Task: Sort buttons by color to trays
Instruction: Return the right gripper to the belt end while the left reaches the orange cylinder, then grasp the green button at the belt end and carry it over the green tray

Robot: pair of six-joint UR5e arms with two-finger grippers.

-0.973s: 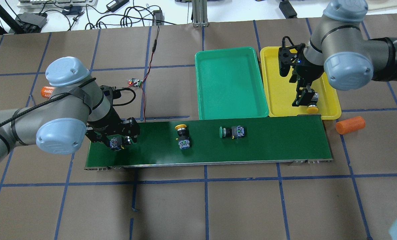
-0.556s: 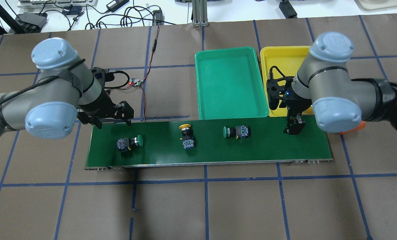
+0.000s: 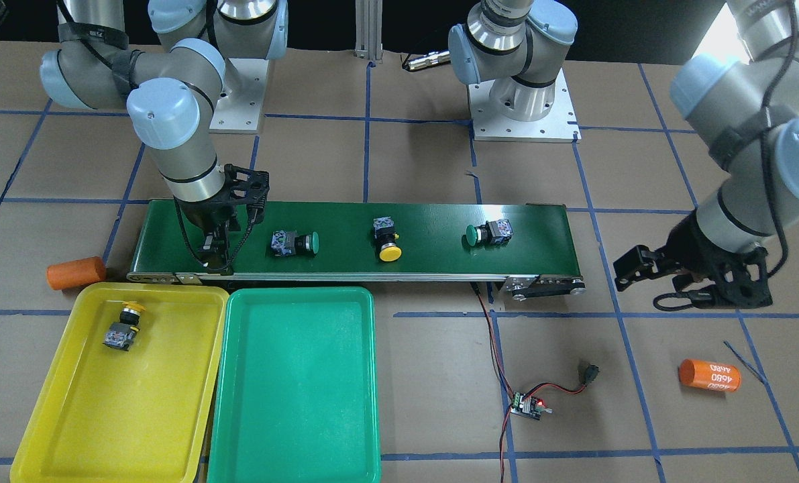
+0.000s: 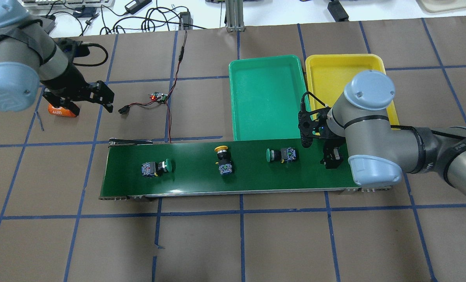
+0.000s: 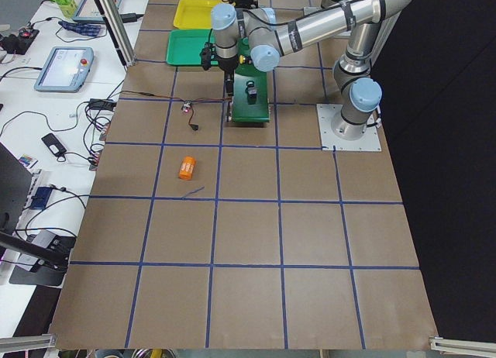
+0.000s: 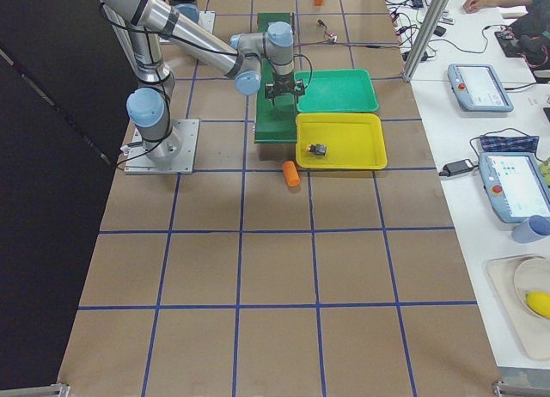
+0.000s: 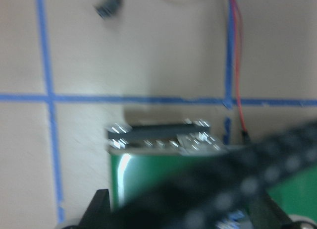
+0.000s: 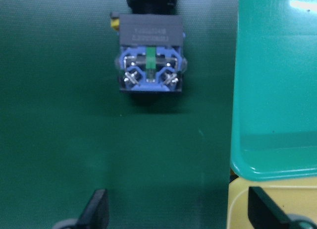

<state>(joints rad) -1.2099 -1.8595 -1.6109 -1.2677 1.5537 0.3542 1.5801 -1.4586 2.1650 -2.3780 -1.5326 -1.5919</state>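
Three buttons lie on the conveyor belt (image 4: 193,178): a green button (image 4: 156,168) at the left, a yellow button (image 4: 223,158) in the middle and a green button (image 4: 281,154) at the right. A second yellow button (image 3: 123,327) lies in the yellow tray (image 3: 124,409); the overhead view hides it behind my right arm. The green tray (image 4: 270,98) holds nothing. My right gripper (image 4: 332,159) is open and empty over the belt, just right of the right green button (image 8: 150,55). My left gripper (image 4: 88,102) is open and empty, off the belt at the back left.
One orange cylinder (image 4: 62,111) lies under my left gripper; another (image 3: 76,272) lies beside the belt's end by the yellow tray. A small controller board (image 4: 159,97) with red wires lies behind the belt.
My left gripper moved away from the left green button and drew back off the belt. My right gripper left the yellow button in the yellow tray and moved onto the belt. The buttons drifted right.
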